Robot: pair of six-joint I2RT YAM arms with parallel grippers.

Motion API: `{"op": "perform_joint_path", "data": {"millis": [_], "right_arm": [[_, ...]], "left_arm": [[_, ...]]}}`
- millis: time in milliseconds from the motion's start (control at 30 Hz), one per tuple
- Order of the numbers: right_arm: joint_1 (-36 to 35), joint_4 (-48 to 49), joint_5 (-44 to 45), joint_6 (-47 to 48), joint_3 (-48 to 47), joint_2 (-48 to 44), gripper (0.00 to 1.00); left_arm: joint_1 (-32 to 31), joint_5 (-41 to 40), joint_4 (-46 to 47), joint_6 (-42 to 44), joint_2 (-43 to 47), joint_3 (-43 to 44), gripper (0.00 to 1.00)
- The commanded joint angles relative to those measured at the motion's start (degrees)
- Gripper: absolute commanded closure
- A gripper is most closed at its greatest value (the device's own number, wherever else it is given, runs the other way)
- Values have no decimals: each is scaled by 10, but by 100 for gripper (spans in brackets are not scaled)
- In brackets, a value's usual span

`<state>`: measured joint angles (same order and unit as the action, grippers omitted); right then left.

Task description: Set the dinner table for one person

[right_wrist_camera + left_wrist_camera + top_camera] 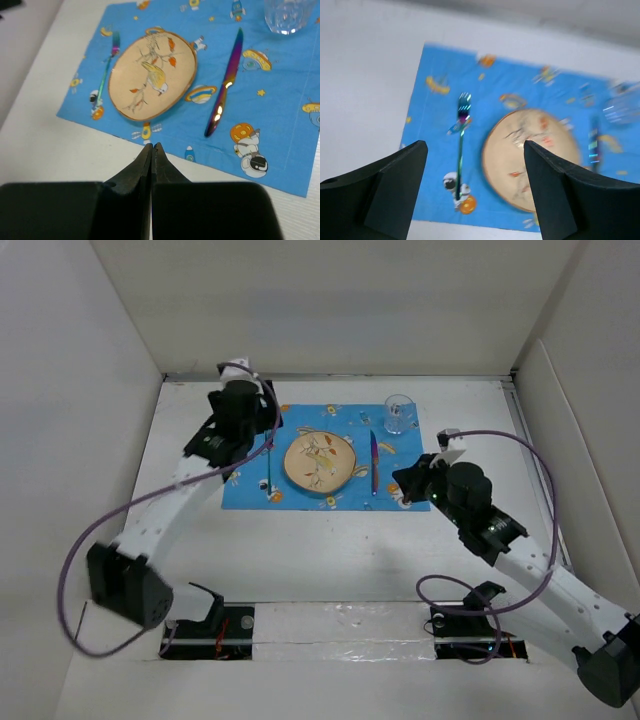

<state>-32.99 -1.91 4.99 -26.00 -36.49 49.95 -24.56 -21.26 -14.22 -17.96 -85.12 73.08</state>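
The white dinner table point(330, 550) carries a blue patterned placemat point(300, 495). On the mat lie a tan plate with a bird drawing point(320, 462), an iridescent fork point(271, 465) to its left, an iridescent knife point(374, 462) to its right, and a clear glass point(398, 413) at the far right corner. My left gripper point(475, 145) is open and empty, hovering above the fork point(460, 150) and the plate's left edge point(530, 155). My right gripper point(151, 146) is shut and empty, over the mat's near edge, near its right corner.
White walls point(80, 390) enclose the table on the left, back and right. Purple cables point(520, 445) loop from both arms. The arm bases point(210, 625) sit at the near edge. Bare table point(60, 150) lies in front of the mat.
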Motion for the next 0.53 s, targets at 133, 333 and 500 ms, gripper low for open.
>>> {"op": "perform_joint_path", "data": {"millis": [133, 333, 500], "right_arm": [[-15, -101, 97, 17, -179, -141, 60], [-15, -149, 286, 29, -199, -284, 36], [-15, -129, 291, 4, -125, -300, 36]], "left_arm": [[-1, 79, 63, -57, 401, -122, 11], [-1, -44, -8, -90, 617, -237, 7], [-1, -24, -16, -106, 678, -284, 6]]}}
